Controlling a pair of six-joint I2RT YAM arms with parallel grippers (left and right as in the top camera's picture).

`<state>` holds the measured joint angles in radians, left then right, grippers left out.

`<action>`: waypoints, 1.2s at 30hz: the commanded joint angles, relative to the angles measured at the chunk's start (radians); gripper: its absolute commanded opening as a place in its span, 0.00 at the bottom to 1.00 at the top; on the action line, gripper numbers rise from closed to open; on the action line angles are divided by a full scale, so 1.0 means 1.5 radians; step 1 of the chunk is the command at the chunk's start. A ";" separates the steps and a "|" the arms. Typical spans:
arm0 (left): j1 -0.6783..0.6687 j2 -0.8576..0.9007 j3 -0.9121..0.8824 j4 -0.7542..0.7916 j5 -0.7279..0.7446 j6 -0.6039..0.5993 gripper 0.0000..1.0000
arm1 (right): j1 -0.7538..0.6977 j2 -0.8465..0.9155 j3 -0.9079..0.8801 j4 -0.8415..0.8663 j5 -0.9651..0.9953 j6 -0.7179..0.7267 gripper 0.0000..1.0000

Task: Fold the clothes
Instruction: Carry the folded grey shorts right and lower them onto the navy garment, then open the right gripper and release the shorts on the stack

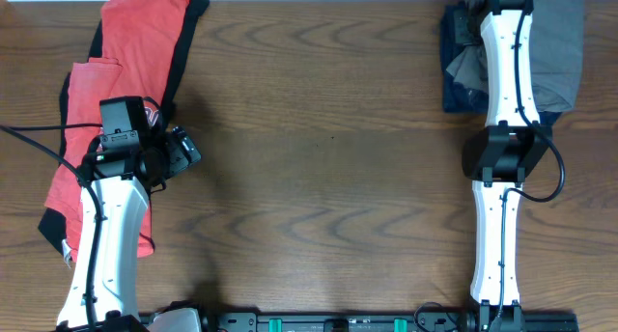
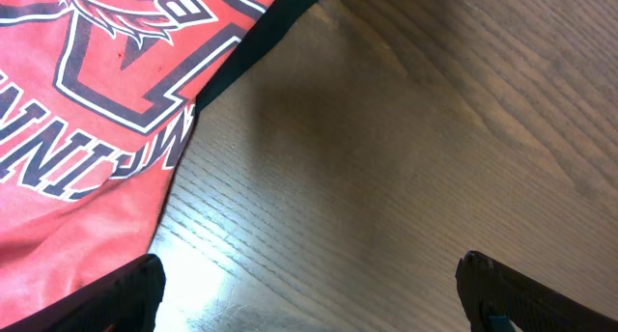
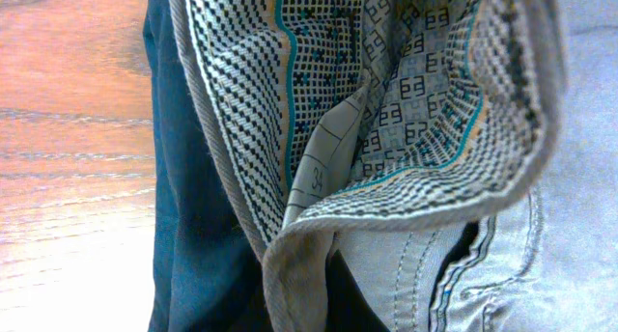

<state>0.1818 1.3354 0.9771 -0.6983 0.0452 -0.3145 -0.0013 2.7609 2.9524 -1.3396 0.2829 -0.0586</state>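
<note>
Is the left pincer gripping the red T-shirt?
No, the left pincer is open over the table, beside the red T-shirt.

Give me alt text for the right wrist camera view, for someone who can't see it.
Close-up of grey shorts, the waistband turned open to show a patterned lining with teal piping. A navy garment shows at their left, then bare wooden table.
</note>
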 commanded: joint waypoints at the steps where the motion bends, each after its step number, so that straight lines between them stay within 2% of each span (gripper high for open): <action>1: 0.003 0.007 -0.004 0.001 -0.008 0.002 0.98 | 0.022 0.004 0.006 -0.006 -0.022 0.007 0.01; 4: 0.003 0.007 -0.004 0.001 -0.008 0.002 0.98 | 0.032 0.003 0.006 -0.021 -0.025 0.007 0.01; 5: 0.003 0.007 -0.004 0.001 -0.008 0.002 0.98 | 0.034 0.002 0.006 -0.024 -0.024 0.010 0.05; 6: 0.003 0.007 -0.004 0.001 -0.008 0.002 0.98 | 0.036 0.001 0.006 -0.028 -0.025 0.016 0.21; 7: 0.003 0.007 -0.004 0.001 -0.008 0.002 0.98 | 0.037 -0.002 0.006 -0.031 -0.025 0.025 0.47; 8: 0.003 0.007 -0.004 0.001 -0.008 0.002 0.98 | 0.037 -0.005 0.007 -0.033 -0.026 0.033 0.59; 10: 0.003 0.007 -0.004 0.001 -0.008 0.002 0.98 | 0.036 -0.016 0.008 -0.040 -0.038 0.044 0.84; 12: 0.003 0.007 -0.004 0.001 -0.008 0.002 0.98 | 0.035 -0.033 0.008 -0.046 -0.061 0.044 0.94; 15: 0.003 0.007 -0.004 0.005 -0.008 0.002 0.98 | 0.035 -0.068 0.008 -0.052 -0.097 0.044 0.99; 23: 0.003 0.007 -0.004 0.008 -0.008 0.002 0.98 | 0.020 -0.136 0.008 -0.035 -0.117 0.075 0.99; 27: 0.003 0.007 -0.004 0.009 -0.008 0.002 0.98 | -0.010 -0.124 0.007 0.011 -0.118 0.090 0.88; 30: 0.003 0.008 -0.004 0.012 -0.008 0.002 0.98 | -0.031 -0.094 0.007 0.061 -0.120 0.094 0.84; 32: 0.003 0.008 -0.004 0.013 -0.008 0.002 0.98 | -0.041 -0.070 0.007 0.091 -0.122 0.094 0.85; 36: 0.003 0.008 -0.004 0.018 -0.008 0.002 0.98 | -0.051 -0.007 0.007 0.120 -0.132 0.093 0.95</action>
<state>0.1818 1.3357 0.9768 -0.6754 0.0448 -0.3145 -0.0769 2.6614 2.9643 -1.1610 0.1032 0.0727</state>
